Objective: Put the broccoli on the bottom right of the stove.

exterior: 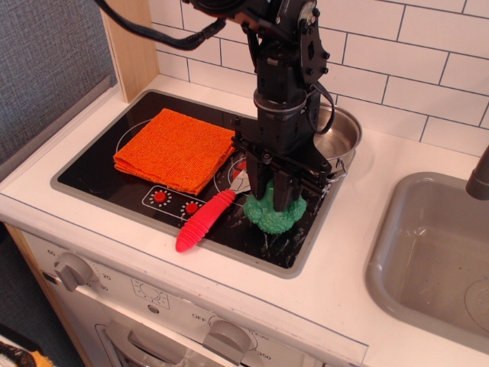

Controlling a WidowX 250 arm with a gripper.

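The green broccoli (273, 214) sits low at the front right of the black stove (99, 170), touching or just above the glass. My gripper (276, 193) points straight down over it with its black fingers closed around the broccoli's top. The arm hides part of the steel pot and the red burner circle.
A steel pot (336, 136) stands at the back right of the stove, right behind the gripper. A red-handled utensil (204, 221) lies left of the broccoli. An orange cloth (176, 148) covers the left burner. The grey sink (435, 256) is at the right.
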